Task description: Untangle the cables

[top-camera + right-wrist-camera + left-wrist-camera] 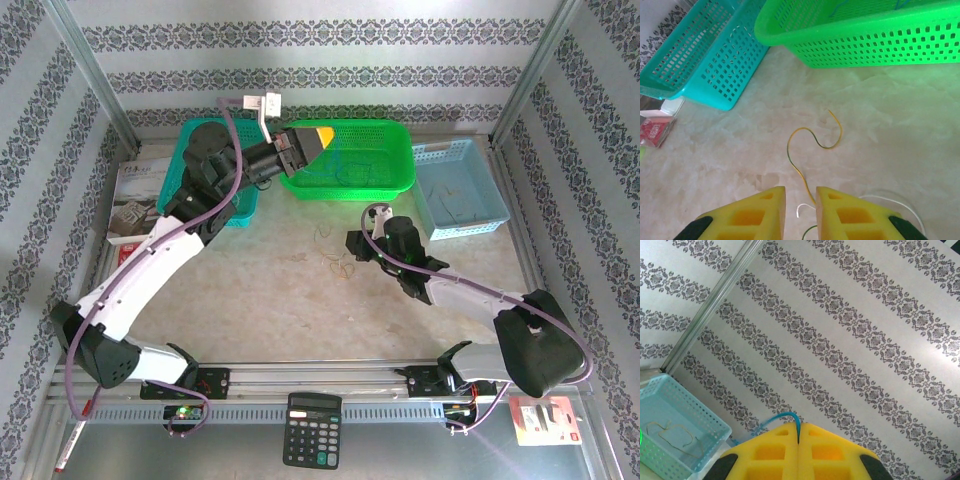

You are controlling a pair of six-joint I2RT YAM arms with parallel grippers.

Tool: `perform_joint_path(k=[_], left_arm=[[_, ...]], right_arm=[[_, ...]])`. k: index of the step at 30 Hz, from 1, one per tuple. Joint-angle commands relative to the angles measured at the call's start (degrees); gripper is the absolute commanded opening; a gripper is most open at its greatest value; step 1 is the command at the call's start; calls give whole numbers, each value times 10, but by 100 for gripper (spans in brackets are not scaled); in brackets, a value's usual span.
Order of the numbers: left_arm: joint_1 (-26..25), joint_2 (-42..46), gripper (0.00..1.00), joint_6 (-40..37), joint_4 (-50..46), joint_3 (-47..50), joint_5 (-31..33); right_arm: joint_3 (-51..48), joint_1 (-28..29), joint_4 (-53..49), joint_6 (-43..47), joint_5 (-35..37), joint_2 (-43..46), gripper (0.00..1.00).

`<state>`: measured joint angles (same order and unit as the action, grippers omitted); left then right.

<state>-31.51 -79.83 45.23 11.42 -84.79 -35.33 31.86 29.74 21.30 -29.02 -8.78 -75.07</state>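
Observation:
My left gripper (298,146) hangs over the left end of the green basket (385,186). In the left wrist view its yellow fingers (799,434) are shut on a thin blue cable (776,418) that arcs out to the left. The other cables (336,262) lie loose on the table in front of my right gripper (352,243). My right gripper (800,194) stands low over them with its jaws a little apart. A yellow-green wire (803,128) runs between them beside the right finger. A white wire end (799,208) lies under the gap.
A teal basket (190,152) stands at the back left, and its side wall (705,65) is close in the right wrist view. A light blue basket (457,192) at the back right holds a thin wire (676,433). A calculator (312,430) lies at the near edge.

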Motion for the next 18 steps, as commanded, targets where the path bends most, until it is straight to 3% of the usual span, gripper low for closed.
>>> perform_joint_path(k=[1, 9, 18], left_arm=[[3, -22, 0, -32, -18, -33, 9], [46, -88, 0, -63, -41, -98, 9], [98, -234, 0, -46, -10, -217, -17]], right_arm=[[-12, -3, 33, -14, 12, 3, 26], [-31, -16, -4, -19, 14, 56, 51], [-50, -43, -72, -29, 21, 140, 62]])
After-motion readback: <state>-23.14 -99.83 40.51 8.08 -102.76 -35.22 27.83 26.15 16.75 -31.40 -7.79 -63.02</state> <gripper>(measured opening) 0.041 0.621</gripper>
